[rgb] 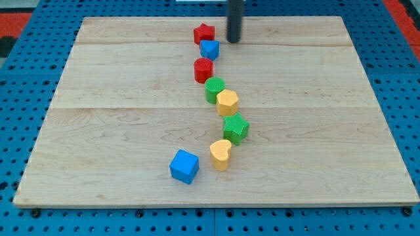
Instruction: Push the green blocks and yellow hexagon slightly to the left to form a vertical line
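Note:
A round green block (214, 88) sits near the board's middle, touching the yellow hexagon (228, 102) just below and to its right. A green star-shaped block (235, 128) lies below the hexagon. My tip (233, 40) is near the view's top, just right of the red star (204, 33) and the small blue block (209, 49), well above the green blocks and the hexagon, touching none of them.
A red round block (203, 69) sits above the round green block. A yellow heart (220, 154) and a blue cube (184, 166) lie lower down. The wooden board (98, 131) rests on a blue perforated table.

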Motion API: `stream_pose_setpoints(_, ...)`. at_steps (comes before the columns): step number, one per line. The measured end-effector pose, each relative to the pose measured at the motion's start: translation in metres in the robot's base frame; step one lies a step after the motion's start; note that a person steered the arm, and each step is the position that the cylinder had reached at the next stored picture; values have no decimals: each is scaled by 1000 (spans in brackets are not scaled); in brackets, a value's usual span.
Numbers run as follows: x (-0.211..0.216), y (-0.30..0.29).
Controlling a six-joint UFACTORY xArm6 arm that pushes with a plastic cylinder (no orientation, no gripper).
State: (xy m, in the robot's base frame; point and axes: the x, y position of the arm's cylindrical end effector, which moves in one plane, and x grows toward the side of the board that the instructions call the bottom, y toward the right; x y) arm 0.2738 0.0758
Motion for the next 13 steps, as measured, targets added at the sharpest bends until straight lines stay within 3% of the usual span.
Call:
stream_pose_setpoints(1,50,55)
stream_pose_setpoints(2,92,62)
stream_pose_setpoints(3,136,54)
stream_pose_setpoints(4,158,10)
stream_pose_setpoints(5,160,-43)
stream_pose_setpoints(6,160,-56)
stream_pose_setpoints(8,150,-16)
stream_pose_setpoints(13,135,-56)
